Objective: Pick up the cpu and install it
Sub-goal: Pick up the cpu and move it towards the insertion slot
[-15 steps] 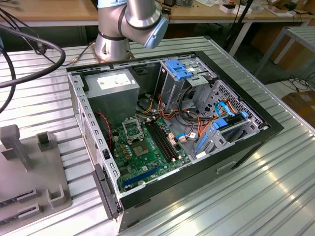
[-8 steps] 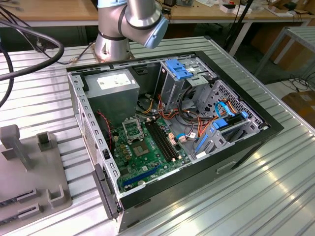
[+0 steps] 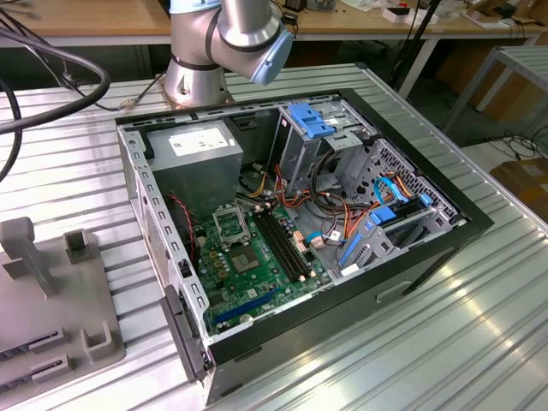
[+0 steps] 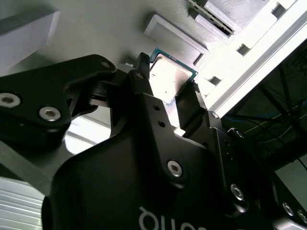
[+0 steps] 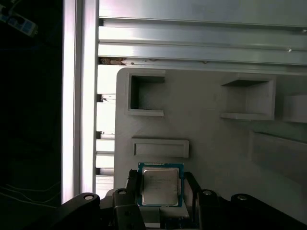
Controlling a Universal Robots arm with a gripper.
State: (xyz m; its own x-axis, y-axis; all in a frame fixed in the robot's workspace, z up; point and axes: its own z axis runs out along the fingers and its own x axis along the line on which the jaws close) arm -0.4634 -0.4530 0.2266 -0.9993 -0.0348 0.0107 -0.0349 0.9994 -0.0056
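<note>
One cpu [image 5: 160, 188], one gripper [image 5: 161, 179], one arm: the chip sits squarely between the gripper's two black fingers [image 5: 133, 184], which are drawn in against two of its opposite edges so that the hand is closed on it, open only by the width of the chip. It is over the single pale grey tray [image 5: 206, 143], next to a low rectangular block [image 5: 160, 147] and below two square walled pockets [image 5: 146, 96]; whether the chip is raised clear of the tray or rests on it cannot be told.

The cpu is a small, thin square with a plain silver-grey metal top, rounded at the corners, framed by a narrow green border. In the second wrist view the same chip [image 4: 168, 75] catches the light between the two fingers [image 4: 144, 76], its green edge showing along one side, the tray [image 4: 110, 28] behind it.

In the exterior view, one open computer case [image 3: 479, 223] lies on its side on a ribbed aluminium table [image 3: 479, 342], the arm [image 3: 231, 34] rising from its base behind it. Inside are one green motherboard [image 3: 248, 274], one grey power-supply box [image 3: 193, 150], one silver square socket frame [image 3: 229, 227] and a row of long black memory slots [image 3: 278, 244]. The grey tray [image 3: 94, 291] stands on the table at the exterior view's left, apart from the case.
</note>
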